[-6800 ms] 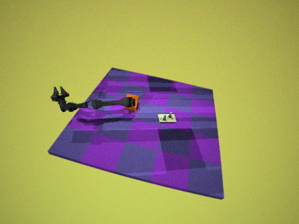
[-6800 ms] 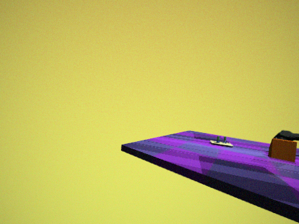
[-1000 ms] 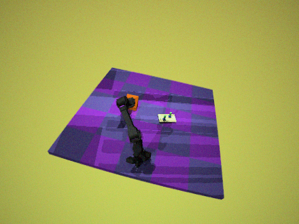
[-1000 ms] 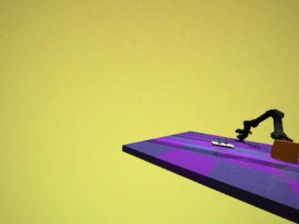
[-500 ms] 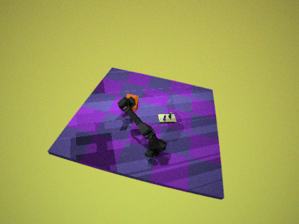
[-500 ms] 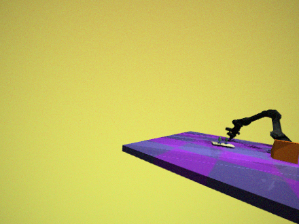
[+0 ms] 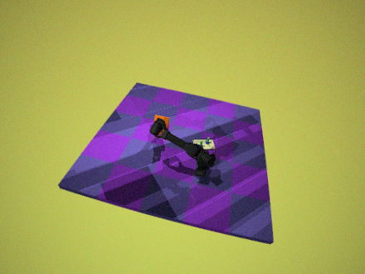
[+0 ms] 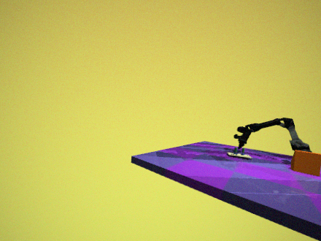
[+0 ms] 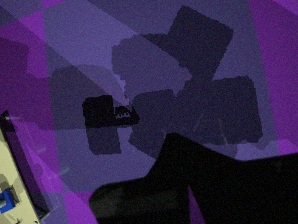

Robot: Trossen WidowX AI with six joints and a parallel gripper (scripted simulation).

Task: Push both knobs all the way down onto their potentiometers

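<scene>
The cream circuit board [image 7: 211, 146] [image 8: 238, 156] [image 9: 11, 164] stands on the table, partly cut off at the left edge of the wrist view. Two upright potentiometers show on it: one with a green top [image 7: 208, 139] [image 8: 243, 150] and another green-topped one [image 7: 201, 143] [image 8: 236, 150]. Blue parts show low on the board; one blue part [image 9: 6, 201] is in the wrist view. How far down each knob sits is too small to tell. My gripper [image 7: 201, 172] [image 8: 240, 147] [image 9: 171, 137] is shut and empty, pointing down beside the board, on its near side in the top view.
An orange block [image 7: 162, 118] [image 8: 306, 163] stands by the arm's base. My forearm passes close to the board's near left side in the top view. The purple and blue patterned table [image 7: 124, 183] [image 8: 204, 171] carries dark shadows of the arm.
</scene>
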